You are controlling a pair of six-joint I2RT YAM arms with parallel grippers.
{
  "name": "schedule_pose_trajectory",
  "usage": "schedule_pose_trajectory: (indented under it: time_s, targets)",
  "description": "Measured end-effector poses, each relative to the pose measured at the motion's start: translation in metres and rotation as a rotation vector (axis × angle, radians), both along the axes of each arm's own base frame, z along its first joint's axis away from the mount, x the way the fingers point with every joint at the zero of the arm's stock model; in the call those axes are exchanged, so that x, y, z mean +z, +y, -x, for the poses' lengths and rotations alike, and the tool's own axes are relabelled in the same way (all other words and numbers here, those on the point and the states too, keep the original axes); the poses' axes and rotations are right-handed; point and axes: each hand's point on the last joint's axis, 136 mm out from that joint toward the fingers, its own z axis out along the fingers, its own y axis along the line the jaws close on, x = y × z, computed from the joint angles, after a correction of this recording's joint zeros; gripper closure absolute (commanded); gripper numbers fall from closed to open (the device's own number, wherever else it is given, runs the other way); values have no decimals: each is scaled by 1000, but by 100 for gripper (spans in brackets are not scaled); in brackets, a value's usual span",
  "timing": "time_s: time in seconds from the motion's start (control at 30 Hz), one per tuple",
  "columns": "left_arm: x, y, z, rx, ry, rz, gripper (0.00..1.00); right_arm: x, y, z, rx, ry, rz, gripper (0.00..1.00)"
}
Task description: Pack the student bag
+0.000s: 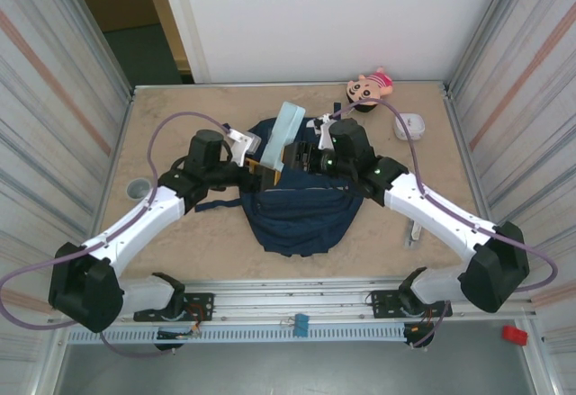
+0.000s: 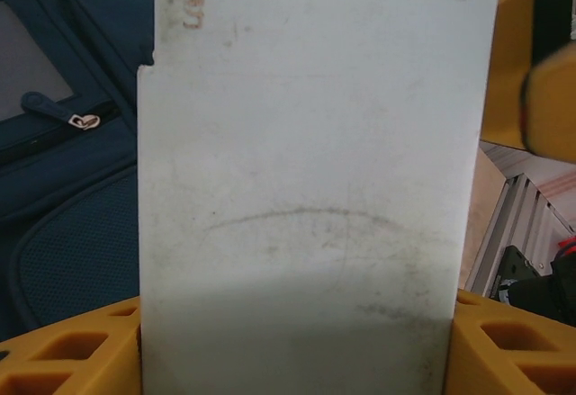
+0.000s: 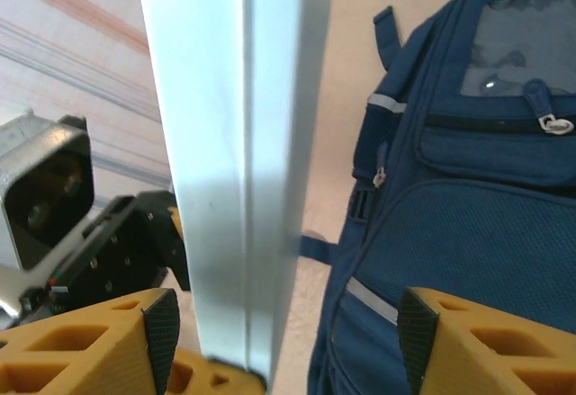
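Note:
The navy-blue student bag (image 1: 297, 219) lies in the middle of the table, front pockets up; it also appears at the left of the left wrist view (image 2: 63, 215) and at the right of the right wrist view (image 3: 468, 233). A pale blue flat case (image 1: 283, 130) stands upright over the bag's far end. My left gripper (image 1: 263, 168) is shut on its lower part, the yellow fingers (image 2: 72, 350) pressing its two edges. My right gripper (image 1: 306, 157) is open just right of the case. The case's thin edge (image 3: 243, 143) stands between the right gripper's (image 3: 283, 332) pads without touching them.
A pink plush doll (image 1: 369, 87) and a small white object (image 1: 409, 126) lie at the back right of the table. A round cup (image 1: 138, 188) sits near the left edge. A thin silvery item (image 1: 412, 231) lies right of the bag. Ribbed walls close both sides.

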Motion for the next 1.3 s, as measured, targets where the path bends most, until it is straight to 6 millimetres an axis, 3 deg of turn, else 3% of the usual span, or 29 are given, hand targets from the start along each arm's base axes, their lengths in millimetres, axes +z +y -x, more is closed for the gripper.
schedule_pose_trajectory:
  time_s: [0.13, 0.23, 0.37, 0.43, 0.53, 0.6, 0.7, 0.8, 0.93, 1.1, 1.3]
  targets:
    - [-1, -5, 3, -9, 7, 4, 54, -1, 9, -6, -2, 1, -21, 42]
    - [-1, -6, 4, -13, 7, 7, 53, -3, 12, -10, -14, 12, -22, 61]
    - [-1, -8, 2, -12, 1, 5, 51, 1, 12, -13, -53, 15, -25, 76]
    - [-2, -8, 2, -9, -3, -1, 46, 1, 11, -13, -65, 18, -23, 78]
    - [-2, -10, 3, -23, -26, -10, 29, 3, 7, -11, -71, 19, -20, 78]
    - [0, -14, 5, -48, -63, -18, 26, 5, -1, -8, -78, 19, -22, 78]
    - [2, -20, 14, -119, -139, -57, 22, 11, -34, -11, -135, 16, -31, 77]
    - [-2, -28, 25, -214, -252, -148, 15, 23, -88, -11, -231, 0, -33, 77]
    - [-12, -46, 45, -367, -387, -265, 13, 43, -142, 8, -302, -81, 34, 76]
    - [-42, -52, 33, -421, -408, -385, 13, 45, -171, 38, -268, -189, 230, 79]
    - [-77, -51, 17, -444, -390, -506, 12, 31, -190, 53, -182, -286, 470, 79]
